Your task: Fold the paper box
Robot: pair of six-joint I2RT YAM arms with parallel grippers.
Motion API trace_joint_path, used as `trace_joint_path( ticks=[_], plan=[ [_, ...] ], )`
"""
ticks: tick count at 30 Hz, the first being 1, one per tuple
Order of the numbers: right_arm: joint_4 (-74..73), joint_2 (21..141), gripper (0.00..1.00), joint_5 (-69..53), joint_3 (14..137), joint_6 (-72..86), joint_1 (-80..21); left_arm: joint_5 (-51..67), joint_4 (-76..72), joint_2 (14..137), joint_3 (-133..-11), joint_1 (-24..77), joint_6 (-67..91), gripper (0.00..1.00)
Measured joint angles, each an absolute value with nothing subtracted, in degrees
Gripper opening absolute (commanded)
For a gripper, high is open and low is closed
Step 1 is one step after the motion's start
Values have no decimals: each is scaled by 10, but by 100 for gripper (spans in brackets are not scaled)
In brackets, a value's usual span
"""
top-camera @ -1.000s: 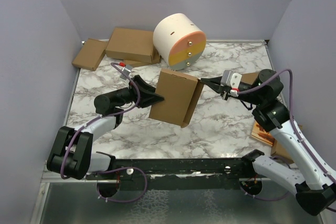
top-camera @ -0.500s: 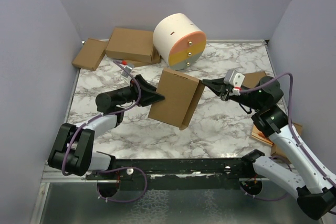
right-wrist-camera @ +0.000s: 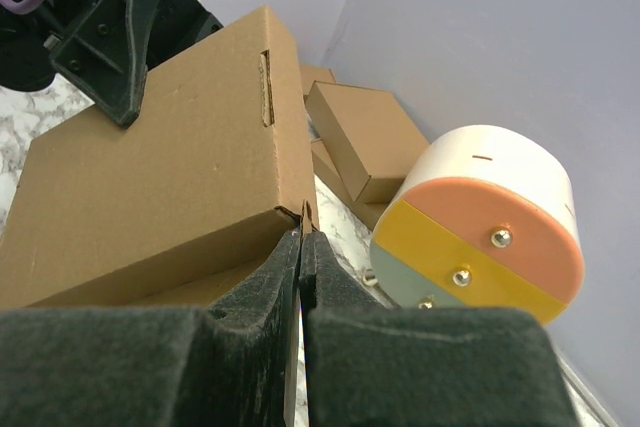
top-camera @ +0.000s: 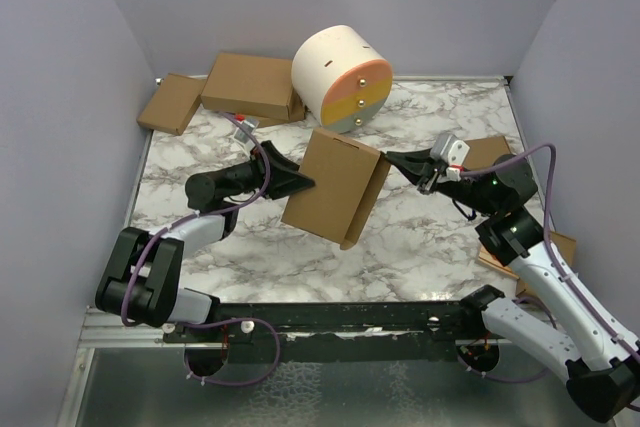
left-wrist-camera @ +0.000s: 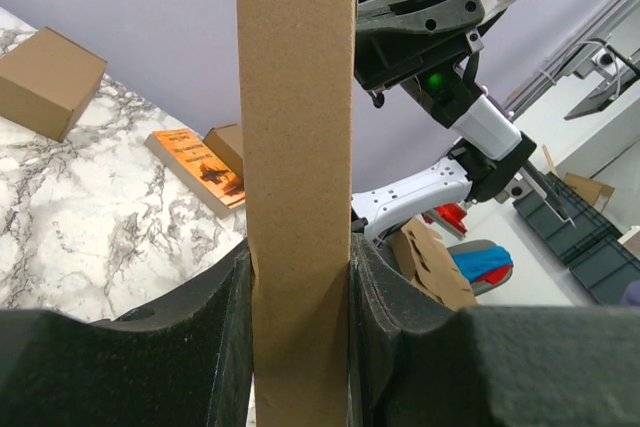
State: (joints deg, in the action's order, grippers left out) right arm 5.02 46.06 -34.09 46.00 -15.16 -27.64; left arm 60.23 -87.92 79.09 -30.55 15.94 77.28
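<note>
The paper box is a thin brown cardboard mailer, folded into a flat box and held tilted above the table centre. My left gripper is shut on its left edge; in the left wrist view the box edge stands upright between the pads. My right gripper is shut on the thin flap at the box's right side; in the right wrist view the pads pinch the flap's edge beside the box's top face.
A cream cylinder with orange, yellow and grey bands stands at the back. Brown cartons and a smaller one lie at the back left. An orange book and cardboard lie at the right edge.
The box has barely moved. My right gripper has stayed at the flap, turning slightly. My left gripper stays clamped on the box.
</note>
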Motion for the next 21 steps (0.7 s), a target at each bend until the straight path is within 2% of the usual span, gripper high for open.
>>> trace_joint_path(
  ticks=[6, 11, 19, 21],
  plan=[
    [57, 458, 2, -331, 457, -135, -276, 599, -879, 797, -313, 159, 779, 0],
    [56, 448, 10, -323, 449, -136, -277, 599, -879, 801, -322, 159, 781, 0],
    [1, 458, 36, -306, 468, -142, -277, 594, -879, 820, -322, 157, 779, 0],
    [-26, 463, 39, -306, 490, -149, -278, 587, -879, 822, -322, 154, 777, 0]
  ],
)
